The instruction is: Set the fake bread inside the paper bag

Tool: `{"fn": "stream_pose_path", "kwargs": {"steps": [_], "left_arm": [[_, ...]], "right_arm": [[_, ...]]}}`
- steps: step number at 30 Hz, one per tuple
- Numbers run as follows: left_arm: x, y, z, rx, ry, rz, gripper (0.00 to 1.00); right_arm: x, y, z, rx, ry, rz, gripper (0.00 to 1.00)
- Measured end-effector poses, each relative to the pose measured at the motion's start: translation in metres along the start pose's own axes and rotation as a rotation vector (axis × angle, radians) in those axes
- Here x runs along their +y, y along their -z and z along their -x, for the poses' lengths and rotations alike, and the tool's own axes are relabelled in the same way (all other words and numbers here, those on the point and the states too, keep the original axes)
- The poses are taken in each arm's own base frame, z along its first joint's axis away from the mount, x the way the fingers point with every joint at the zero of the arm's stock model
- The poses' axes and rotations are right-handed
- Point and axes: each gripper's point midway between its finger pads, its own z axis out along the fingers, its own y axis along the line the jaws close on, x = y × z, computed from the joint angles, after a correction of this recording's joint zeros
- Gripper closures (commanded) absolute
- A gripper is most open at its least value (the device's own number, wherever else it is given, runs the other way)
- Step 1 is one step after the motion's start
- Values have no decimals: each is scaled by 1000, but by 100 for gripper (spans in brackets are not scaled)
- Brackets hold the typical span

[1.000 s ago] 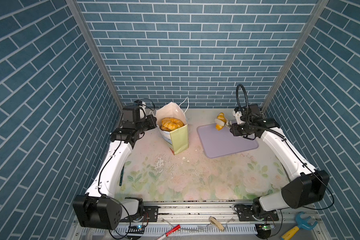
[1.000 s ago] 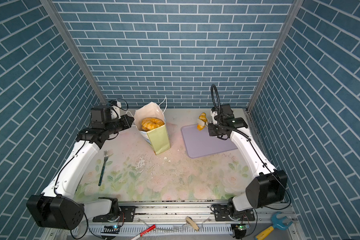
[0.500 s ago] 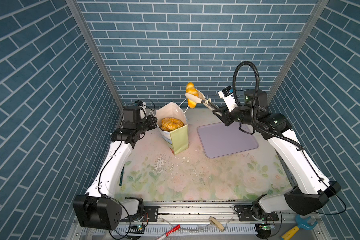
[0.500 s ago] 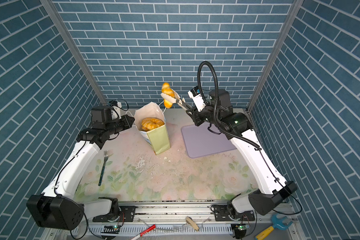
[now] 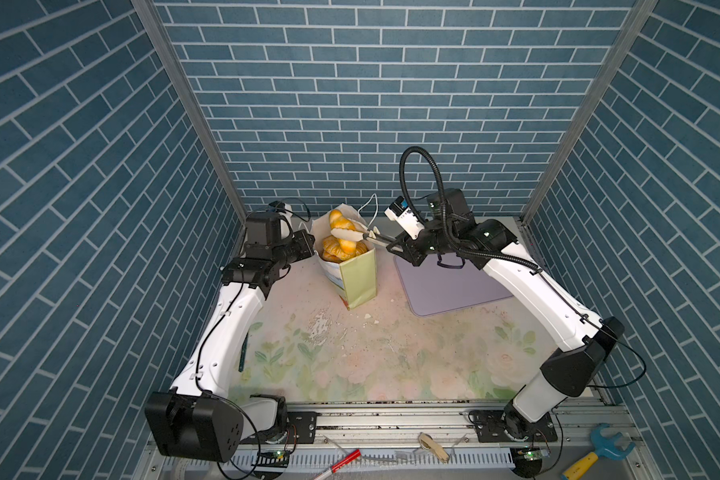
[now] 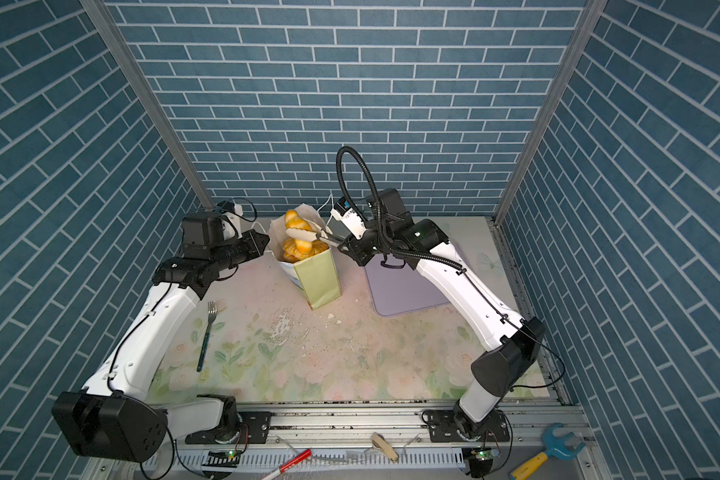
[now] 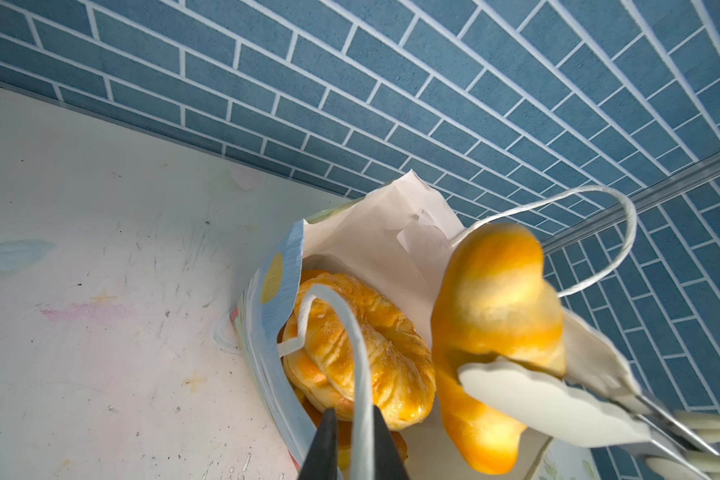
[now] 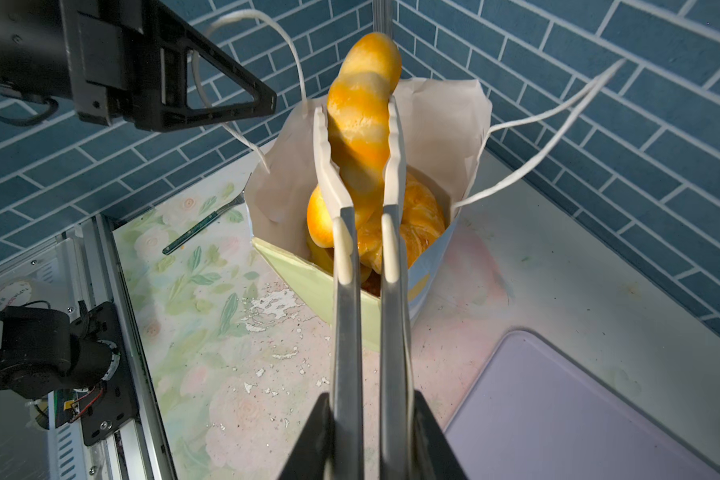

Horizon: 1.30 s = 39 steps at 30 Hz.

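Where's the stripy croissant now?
In both top views the stripy croissant is near the back, left of the purple tray, pinched in tongs at the open top of the paper bag.

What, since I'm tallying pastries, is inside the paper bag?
Glossy pastries fill the paper bag nearly to its rim, a ridged ring-shaped one on top. Those beneath are covered, so no count.

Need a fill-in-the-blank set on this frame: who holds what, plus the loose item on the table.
1. The right end effector holds metal ___ clamping a striped pastry.
2. That pastry hangs at the mouth of the open paper ___.
3. The left end effector pinches that container's white cord ___.
4. A long-handled ___ lies on the floral table.
Missing: tongs; bag; handle; fork.
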Motion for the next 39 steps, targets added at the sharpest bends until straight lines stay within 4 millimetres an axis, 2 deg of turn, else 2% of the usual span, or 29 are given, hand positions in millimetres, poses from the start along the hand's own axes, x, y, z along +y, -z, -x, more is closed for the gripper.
{"fn": "stream_pose_path", "kwargs": {"steps": [5,11,20,26,30,35,39], "left_arm": [[0,0,0,0,0,0,84],[1,0,0,-2,0,3,84],[1,0,0,-2,0,4,84],[1,0,0,-2,0,3,84],[1,0,0,-2,0,3,84],[1,0,0,-1,-2,4,83],[0,0,1,-3,-6,3,81]], "right_arm": [[1,-5,-6,28,-4,4,69],[-2,-5,-3,29,7,-15,65],[-10,-3,0,24,27,-60,62],[-13,6,10,-12,40,-97,65],[-17,31,27,-92,59,-161,67],[-26,85,42,-214,71,-286,68],[-53,123,40,-273,31,-413,68]]}}
